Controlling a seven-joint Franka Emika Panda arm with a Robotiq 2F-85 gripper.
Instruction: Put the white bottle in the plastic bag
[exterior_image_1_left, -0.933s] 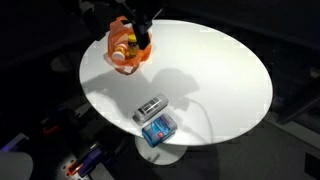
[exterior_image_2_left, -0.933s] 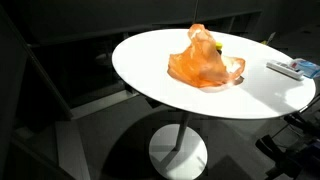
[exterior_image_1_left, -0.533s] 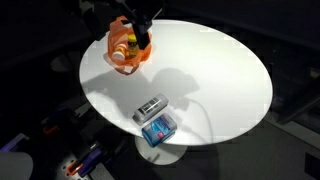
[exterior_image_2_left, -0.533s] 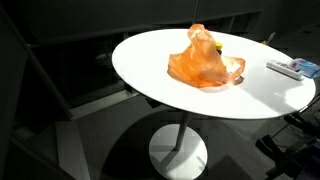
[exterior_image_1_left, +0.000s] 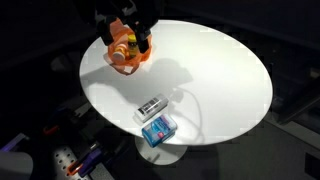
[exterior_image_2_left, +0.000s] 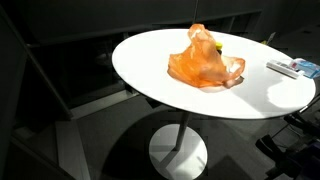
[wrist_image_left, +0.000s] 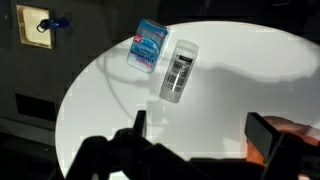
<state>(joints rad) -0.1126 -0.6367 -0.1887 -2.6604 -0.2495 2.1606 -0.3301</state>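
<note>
In the wrist view the tool (wrist_image_left: 200, 128) stands wide, its two fingers well apart, with only bare table (wrist_image_left: 220, 95) between them and nothing held. An orange corner of the plastic bag (wrist_image_left: 303, 130) shows just beside the finger at that picture's right edge, so the bag lies off to that side of the tool rather than under its middle. In an exterior view a pale shape low in the crumpled bag, which I take for the white bottle (exterior_image_1_left: 119, 57), seems to lie inside it; its long axis cannot be told. Farther across the table lie a grey bar (wrist_image_left: 180, 70) and a blue packet (wrist_image_left: 148, 47).

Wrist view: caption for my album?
Open jaws above a white table holding a blue packet and a grey stick.
</note>
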